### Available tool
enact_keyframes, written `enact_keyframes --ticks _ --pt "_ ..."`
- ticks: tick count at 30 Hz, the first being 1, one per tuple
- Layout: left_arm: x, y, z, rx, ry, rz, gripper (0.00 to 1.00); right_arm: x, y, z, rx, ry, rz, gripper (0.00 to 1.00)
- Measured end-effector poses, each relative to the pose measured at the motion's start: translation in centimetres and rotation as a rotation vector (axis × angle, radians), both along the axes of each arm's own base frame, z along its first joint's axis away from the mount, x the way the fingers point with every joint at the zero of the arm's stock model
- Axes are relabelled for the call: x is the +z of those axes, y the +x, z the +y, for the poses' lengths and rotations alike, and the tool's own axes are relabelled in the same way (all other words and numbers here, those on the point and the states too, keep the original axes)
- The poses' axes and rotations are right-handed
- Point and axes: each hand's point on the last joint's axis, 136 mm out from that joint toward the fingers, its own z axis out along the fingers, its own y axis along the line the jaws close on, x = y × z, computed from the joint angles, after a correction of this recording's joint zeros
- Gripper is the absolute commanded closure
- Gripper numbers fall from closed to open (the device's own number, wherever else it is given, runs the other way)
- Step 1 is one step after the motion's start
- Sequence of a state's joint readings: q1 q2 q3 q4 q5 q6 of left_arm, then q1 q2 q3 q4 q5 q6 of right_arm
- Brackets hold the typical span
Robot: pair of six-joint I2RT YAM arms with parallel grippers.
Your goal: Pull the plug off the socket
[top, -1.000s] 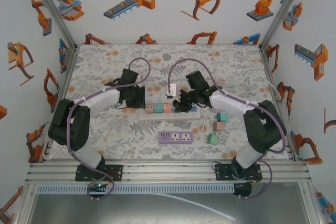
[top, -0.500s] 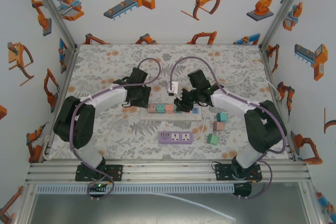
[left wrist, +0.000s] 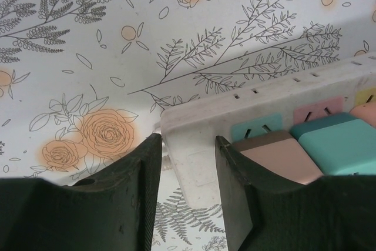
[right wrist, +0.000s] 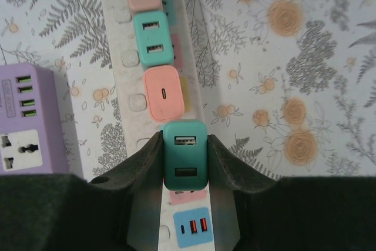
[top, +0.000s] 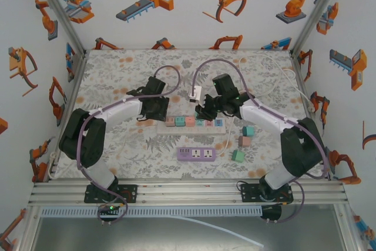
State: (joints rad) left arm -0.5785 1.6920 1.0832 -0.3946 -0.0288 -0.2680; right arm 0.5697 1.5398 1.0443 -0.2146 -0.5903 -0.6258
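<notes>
A: What is the left hand doing?
B: Clamping the end of the white plastic power strip lying on the floral surface.
A: And the teal rectangular two-port USB plug?
B: Sitting over the strip, pinched by the right hand.

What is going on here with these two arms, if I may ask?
The left claw is clamped on the end of the white power strip, steadying it. The right claw is closed around a teal plug above that strip, having pulled it out.
</notes>
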Motion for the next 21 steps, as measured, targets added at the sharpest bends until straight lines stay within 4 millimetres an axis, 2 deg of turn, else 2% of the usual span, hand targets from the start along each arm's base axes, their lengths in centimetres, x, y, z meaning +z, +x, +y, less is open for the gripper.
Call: enact_keyframes --ticks 6,8,11,16,19,21 --pt "0.4 -0.5 0.8 0.011 -0.035 0.045 0.48 4.8 -1.1 -1.4 -0.098 0.102 -0.030 1.00" --pt "1.6 -0.3 1.0 0.017 -0.066 0.030 0.48 5.9 -1.0 -2.3 -0.176 0.135 -0.004 1.00" --pt "4.8 -0.1 1.3 0.022 -0.134 -0.030 0.47 7.3 -0.4 -4.3 -0.345 0.195 0.071 1.00" --pt "11.4 -1.4 0.5 -0.059 -0.289 -0.175 0.45 8.8 0.7 -9.7 -0.666 0.324 0.239 1.00" --pt "14.2 -3.4 -0.5 -0.157 -0.396 -0.245 0.44 8.8 1.7 -14.1 -0.866 0.403 0.339 1.00" --pt "15.6 -5.2 -1.5 -0.245 -0.467 -0.282 0.39 8.0 2.3 -17.6 -1.012 0.461 0.411 1.00"
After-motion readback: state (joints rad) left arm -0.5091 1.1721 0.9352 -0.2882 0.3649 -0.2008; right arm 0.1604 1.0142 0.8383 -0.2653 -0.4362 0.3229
